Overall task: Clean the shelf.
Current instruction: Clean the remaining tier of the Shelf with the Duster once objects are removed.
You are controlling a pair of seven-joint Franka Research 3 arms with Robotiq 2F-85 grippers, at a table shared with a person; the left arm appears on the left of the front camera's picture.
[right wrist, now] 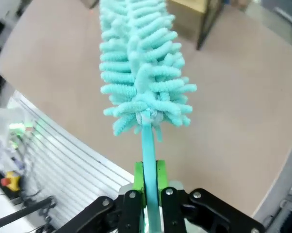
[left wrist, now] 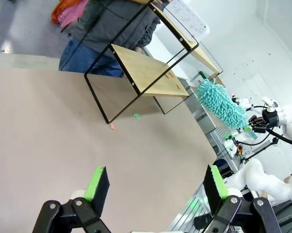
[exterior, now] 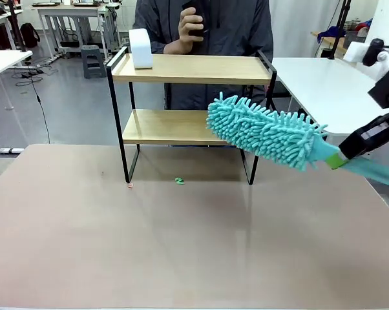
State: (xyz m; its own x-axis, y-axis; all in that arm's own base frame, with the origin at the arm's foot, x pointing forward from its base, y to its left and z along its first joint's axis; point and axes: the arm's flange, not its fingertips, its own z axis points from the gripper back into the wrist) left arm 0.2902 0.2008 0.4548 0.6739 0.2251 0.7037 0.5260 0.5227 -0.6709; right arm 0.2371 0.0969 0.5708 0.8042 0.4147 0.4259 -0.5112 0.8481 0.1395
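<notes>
Shelf (exterior: 201,68) stands on the desk (exterior: 181,245) at its far side, ahead of the right pincer (exterior: 338,159) and out past the tip of what it holds. That pincer is clamped on the teal handle of a fluffy turquoise microfibre duster (exterior: 265,132), green pads tight on the stem just behind the head. The head points at the shelf's lower board, at the end nearest this pincer. In the front view the tip overlaps that board's end, but the left wrist view puts the head just beside the frame, so contact cannot be told. Judgement: tool is in hand and brought up to the shelf, while wiping of either board is not shown as done; both boards likely left to do. Small reddish-brown specks are visible on the lower board, so that board still shows dirt. A white rounded box (exterior: 141,48) sits on the top board at the end far from the right pincer and would block a full sweep there. Left pincer (left wrist: 155,182) has jaws wide apart, holds nothing, and hangs over bare desk well short of the shelf. A small green scrap (exterior: 179,181) and a pinkish speck (exterior: 130,185) lie on the desk by the shelf's front legs, too small to identify. A person stands behind the shelf, one hand (exterior: 191,29) raised around a dark object, unclear what. The duster handle's rear end is cut off at the frame edge.
</notes>
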